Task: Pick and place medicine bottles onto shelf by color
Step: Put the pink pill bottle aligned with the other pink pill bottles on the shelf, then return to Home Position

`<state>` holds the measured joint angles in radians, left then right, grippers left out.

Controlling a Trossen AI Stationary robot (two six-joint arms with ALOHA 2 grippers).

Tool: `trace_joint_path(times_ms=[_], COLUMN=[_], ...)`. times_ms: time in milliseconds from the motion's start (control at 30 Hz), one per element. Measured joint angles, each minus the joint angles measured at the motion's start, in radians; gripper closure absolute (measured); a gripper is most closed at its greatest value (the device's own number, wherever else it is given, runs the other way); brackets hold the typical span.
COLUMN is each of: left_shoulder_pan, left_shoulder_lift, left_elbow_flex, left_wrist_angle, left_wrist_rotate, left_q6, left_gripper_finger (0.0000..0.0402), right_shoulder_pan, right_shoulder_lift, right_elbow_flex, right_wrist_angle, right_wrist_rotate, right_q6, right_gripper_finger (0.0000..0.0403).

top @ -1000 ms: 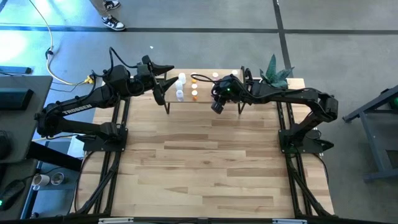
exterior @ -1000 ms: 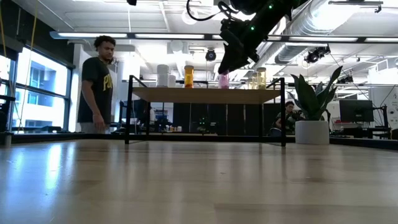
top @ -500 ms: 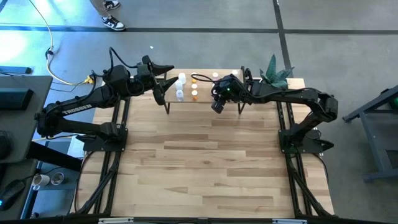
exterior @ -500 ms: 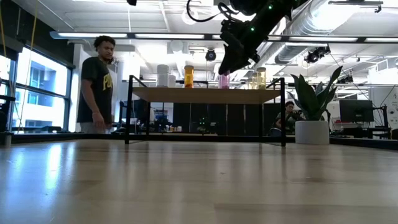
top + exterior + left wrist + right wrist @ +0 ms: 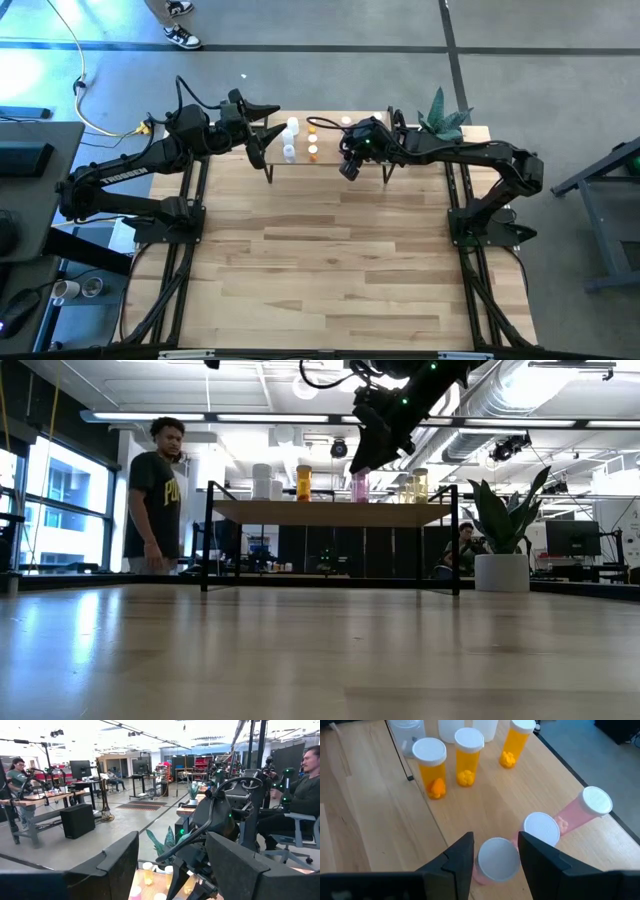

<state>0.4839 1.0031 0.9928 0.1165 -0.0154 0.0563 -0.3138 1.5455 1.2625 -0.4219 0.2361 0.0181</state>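
The shelf [image 5: 330,512] stands at the table's far edge, and the bottles stand on its top board. Orange bottles [image 5: 431,767], clear ones [image 5: 407,730] and pink ones [image 5: 542,830] show in the right wrist view. My right gripper [image 5: 495,837] is open, pointing down just above a pink bottle [image 5: 497,862], with its fingers on either side of the white cap. This bottle stands on its base on the shelf [image 5: 359,487]. My left gripper [image 5: 272,133] is open and empty at the shelf's left end; it also shows in its own wrist view [image 5: 172,850].
A potted plant [image 5: 445,115] stands at the table's far right corner. A person [image 5: 155,500] stands beyond the table on the left. The wooden tabletop [image 5: 320,260] stretches from the shelf to the near edge.
My right gripper has risen a little above the pink bottle. The bottle stays standing on the shelf.
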Motion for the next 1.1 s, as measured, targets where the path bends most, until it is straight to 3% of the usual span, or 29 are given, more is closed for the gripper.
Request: trace_joint_path(times_ms=[600, 800, 1100], left_shoulder_pan=[0.0, 0.0, -0.001], left_shoulder_lift=[0.0, -0.031, -0.151], left_elbow_flex=[0.0, 0.001, 0.001], left_wrist_angle=[0.0, -0.015, -0.229], left_wrist_rotate=[0.0, 0.0, 0.0], left_q6=[-0.001, -0.04, -0.079], left_gripper_finger=[0.0179, 0.0179, 0.0179], right_shoulder_pan=[0.0, 0.0, 0.004], right_shoulder_lift=[-0.04, -0.042, -0.042], right_elbow_flex=[0.006, 0.107, 0.272], right_wrist_angle=[0.019, -0.046, -0.132], right_wrist_rotate=[-0.004, -0.005, -0.008], right_q6=[0.0, 0.002, 0.101], right_gripper_finger=[0.0257, 0.0257, 0.0257])
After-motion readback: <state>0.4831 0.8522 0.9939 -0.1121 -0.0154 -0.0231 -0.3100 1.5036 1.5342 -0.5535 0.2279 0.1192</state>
